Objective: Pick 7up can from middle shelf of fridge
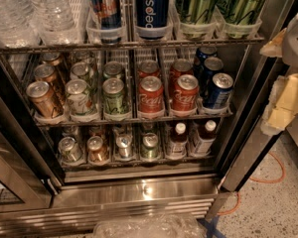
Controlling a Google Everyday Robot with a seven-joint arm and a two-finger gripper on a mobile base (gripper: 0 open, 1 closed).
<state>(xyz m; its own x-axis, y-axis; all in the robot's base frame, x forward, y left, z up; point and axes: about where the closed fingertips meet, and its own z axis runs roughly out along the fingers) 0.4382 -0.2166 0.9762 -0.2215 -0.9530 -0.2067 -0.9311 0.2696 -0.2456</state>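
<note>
The fridge stands open in front of me, with its steel base panel below. The middle shelf is a wire rack with lanes of soda cans. The 7up can is pale silver-white with green streaks and stands at the front of the second lane from the left. A copper-brown can is to its left and a darker green can to its right. My gripper shows as pale yellowish parts at the right edge. It is outside the fridge, far right of the 7up can, at about shelf height.
Red Coke cans and blue Pepsi cans fill the right lanes. Water bottles and tall cans stand on the rack above, small bottles below. The dark door frame is on the right. An orange cable lies on the floor.
</note>
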